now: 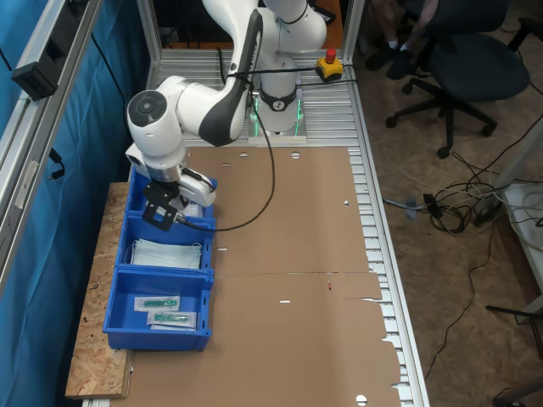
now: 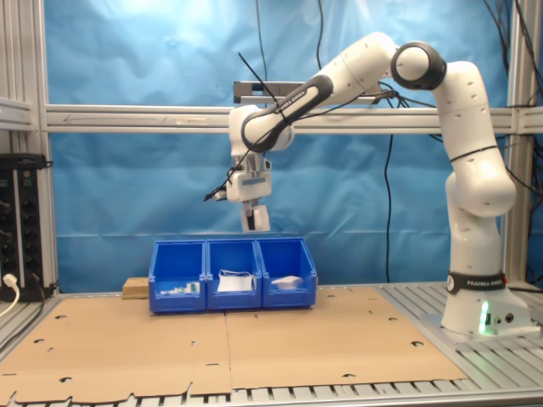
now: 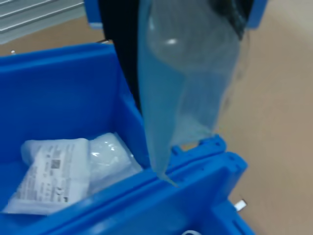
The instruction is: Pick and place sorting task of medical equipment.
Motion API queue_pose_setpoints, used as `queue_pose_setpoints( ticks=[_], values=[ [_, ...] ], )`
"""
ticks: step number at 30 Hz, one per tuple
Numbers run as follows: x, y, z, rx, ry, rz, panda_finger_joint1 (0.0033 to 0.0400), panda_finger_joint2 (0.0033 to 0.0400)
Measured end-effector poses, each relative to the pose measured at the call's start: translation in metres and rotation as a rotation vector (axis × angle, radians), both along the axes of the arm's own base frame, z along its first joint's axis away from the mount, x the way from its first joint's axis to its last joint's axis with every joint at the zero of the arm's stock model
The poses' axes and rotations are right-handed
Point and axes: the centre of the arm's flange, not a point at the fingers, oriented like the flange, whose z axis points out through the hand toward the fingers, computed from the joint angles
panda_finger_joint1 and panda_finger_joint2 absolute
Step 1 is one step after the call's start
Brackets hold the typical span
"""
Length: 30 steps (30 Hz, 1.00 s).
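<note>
The landmark is the row of three blue bins point(image 2: 233, 274) standing at the far edge of the brown cardboard sheet point(image 2: 254, 339) in the second exterior view. The gripper point(image 2: 254, 216) hangs well above the row, over the boundary between the middle bin and the end bin nearest the arm's base, and it pinches a small flat sachet point(image 2: 257, 218) that dangles from its fingers. In the wrist view this sachet point(image 3: 188, 83) looks pale and translucent, hanging down past the blue rim of a bin point(image 3: 195, 181). Inside that bin lie white packets point(image 3: 58, 176) with dark print. In the first exterior view the gripper point(image 1: 161, 210) is over the same end of the row; the middle bin holds pale blue face masks point(image 1: 166, 253), and the far end bin holds clear packets with green parts point(image 1: 165, 310)
</note>
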Motion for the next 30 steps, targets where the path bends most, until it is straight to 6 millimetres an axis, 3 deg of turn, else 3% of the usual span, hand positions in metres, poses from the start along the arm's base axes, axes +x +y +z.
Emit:
queue_pose_setpoints(
  ticks=[6,11,22,30],
  values=[
    [-0.031,-0.040,-0.004,0.000,0.024,-0.087,0.0062,0.0062],
    [-0.049,-0.057,-0.009,0.006,0.042,-0.131,0.0062,0.0062],
    [-0.067,-0.058,-0.028,0.034,0.087,-0.152,0.0062,0.0062],
    [-0.070,-0.056,-0.032,0.050,0.092,-0.160,0.0062,0.0062]
  ],
)
